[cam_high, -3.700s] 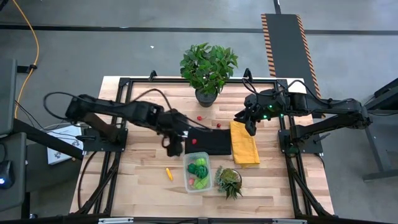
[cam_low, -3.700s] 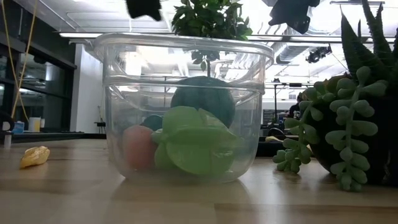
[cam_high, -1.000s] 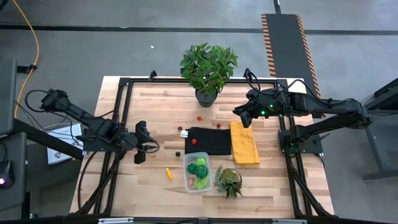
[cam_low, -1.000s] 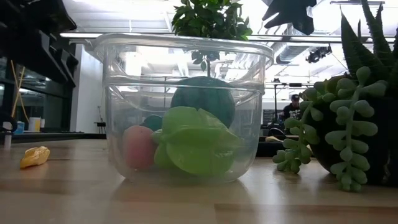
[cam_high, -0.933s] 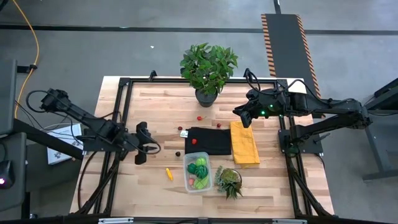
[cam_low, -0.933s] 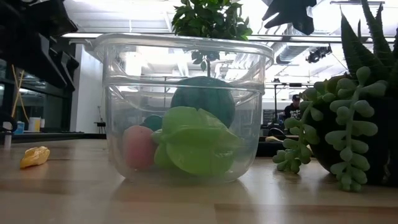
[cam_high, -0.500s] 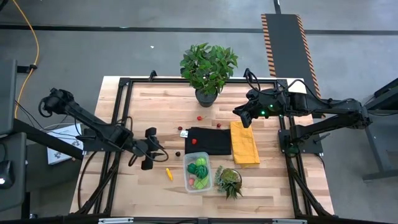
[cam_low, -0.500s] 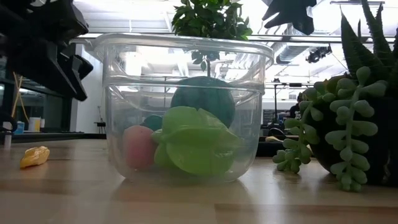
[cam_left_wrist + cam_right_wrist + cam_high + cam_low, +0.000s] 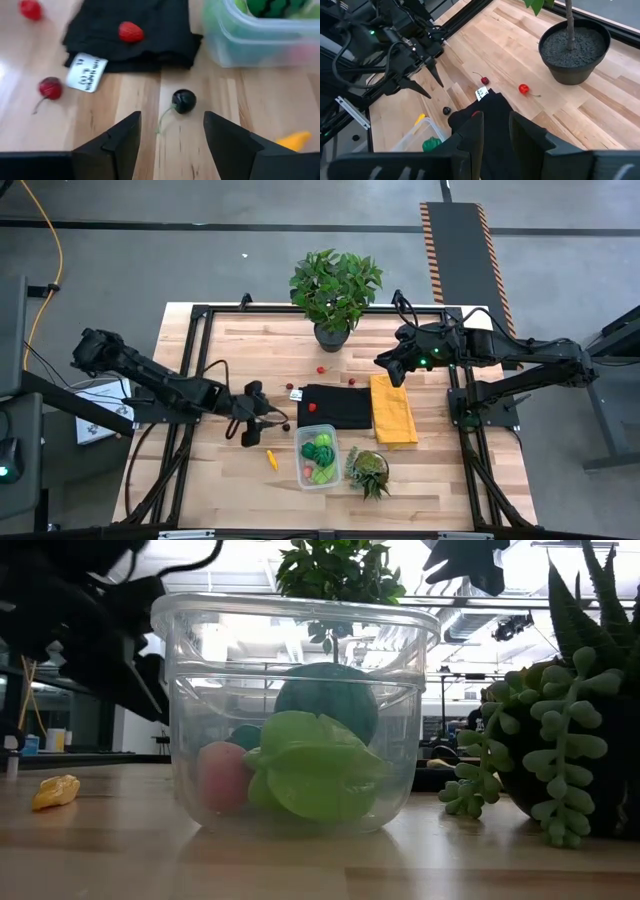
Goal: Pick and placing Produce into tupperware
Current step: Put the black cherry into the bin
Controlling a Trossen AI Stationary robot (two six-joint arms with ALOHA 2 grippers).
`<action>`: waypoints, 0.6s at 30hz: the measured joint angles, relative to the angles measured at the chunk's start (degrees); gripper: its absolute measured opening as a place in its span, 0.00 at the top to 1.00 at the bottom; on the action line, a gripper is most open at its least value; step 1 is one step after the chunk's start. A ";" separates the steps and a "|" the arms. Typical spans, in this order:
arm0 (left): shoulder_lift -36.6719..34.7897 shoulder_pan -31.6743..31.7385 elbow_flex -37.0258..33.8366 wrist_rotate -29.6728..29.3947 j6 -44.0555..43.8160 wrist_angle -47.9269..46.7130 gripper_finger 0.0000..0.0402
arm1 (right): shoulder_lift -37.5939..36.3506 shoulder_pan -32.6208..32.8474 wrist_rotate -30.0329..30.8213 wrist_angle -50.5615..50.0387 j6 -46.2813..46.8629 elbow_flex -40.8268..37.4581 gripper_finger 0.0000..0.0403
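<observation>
Dark glossy toy cherry lay on bare wood between the spread left gripper fingers, ready for a pinch.

High view: left gripper sat just left of the clear rectangular plastic tupperware; right gripper waited by the yellow cloth, its claw state untold; left wrist view: centring on the berry, not its stem, seemed wisest; the black cloth carried a white tag, its print unreadable.

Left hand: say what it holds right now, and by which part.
Nothing. The left hand is open and empty, with the dark cherry lying on the table just ahead, between its fingers' line.
</observation>
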 joint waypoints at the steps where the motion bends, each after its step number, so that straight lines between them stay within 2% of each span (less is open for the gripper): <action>1: 0.40 0.74 0.00 1.73 1.06 0.20 0.50 | 0.00 0.00 -0.04 -0.03 -0.13 0.00 0.79; 10: 5.72 2.18 0.00 5.54 8.67 5.70 0.57 | -0.02 0.00 -0.44 -0.21 -0.25 0.00 0.79; 18: 10.24 2.18 0.00 5.30 10.92 9.10 0.49 | -0.02 0.00 -0.42 -0.25 -0.11 0.00 0.79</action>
